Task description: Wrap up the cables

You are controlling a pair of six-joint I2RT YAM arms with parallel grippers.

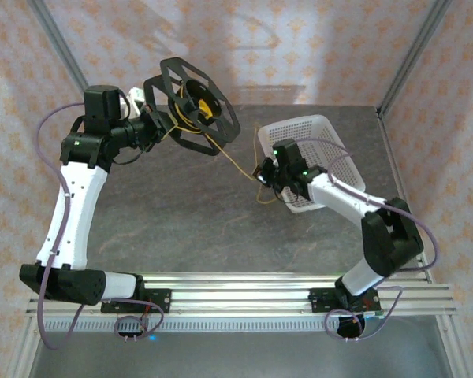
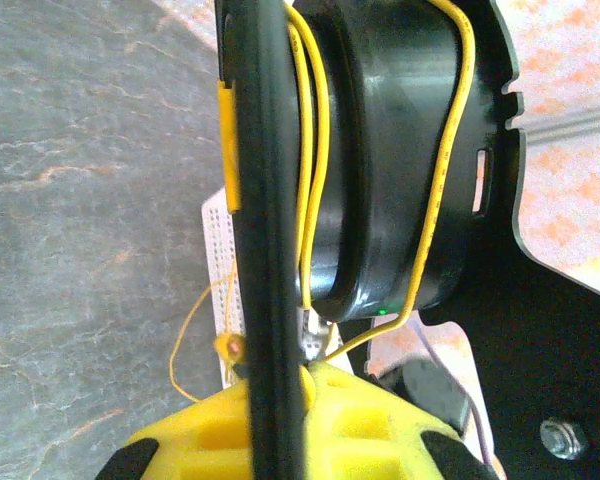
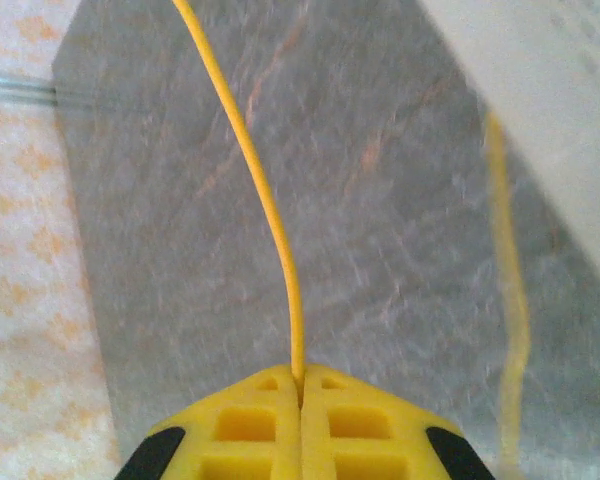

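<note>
grey table (image 1: 189,220), one spool (image 2: 265,150) clamped in left fingers (image 2: 200,440), one cable (image 3: 265,200) pinched by right fingers (image 3: 240,430)

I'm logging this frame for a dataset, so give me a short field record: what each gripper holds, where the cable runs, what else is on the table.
left gripper: shut on spool rim
right gripper: shut on cable
cable path: few turns on spool hub, then across to right gripper
basket: white, beside right gripper
table: grey stone pattern
</note>
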